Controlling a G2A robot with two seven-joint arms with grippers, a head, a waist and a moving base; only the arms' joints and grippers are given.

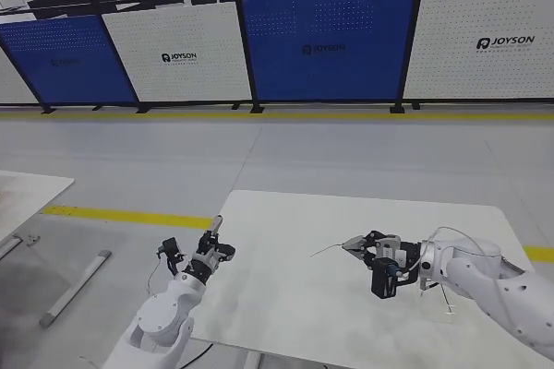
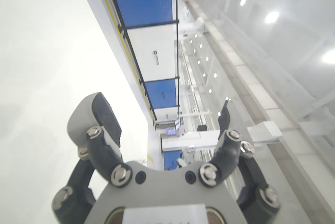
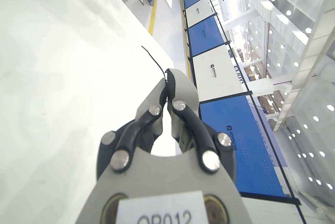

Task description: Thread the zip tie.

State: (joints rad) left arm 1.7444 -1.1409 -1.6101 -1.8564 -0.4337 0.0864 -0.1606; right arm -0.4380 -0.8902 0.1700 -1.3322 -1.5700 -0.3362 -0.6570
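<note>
Logos [image 1: 505,41] on wall panels [image 1: 180,37]; perhaps a code label [image 3: 162,209] on right tool [image 3: 167,78]

White table [image 1: 295,314] on grey floor [image 1: 258,152]; yellow lines [image 1: 120,216] cross it; blue and white panels [image 1: 328,55] behind.

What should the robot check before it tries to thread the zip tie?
1. The right hand is shut on the zip tie: ok.
2. A thin end of the zip tie pokes out of the grip: ok.
3. The left hand is open and empty: ok.
4. The left hand is close to the zip tie: not ok, it is at the edge of the table, apart from the right hand.
5. Where the zip tie's head is: cannot tell.
</note>
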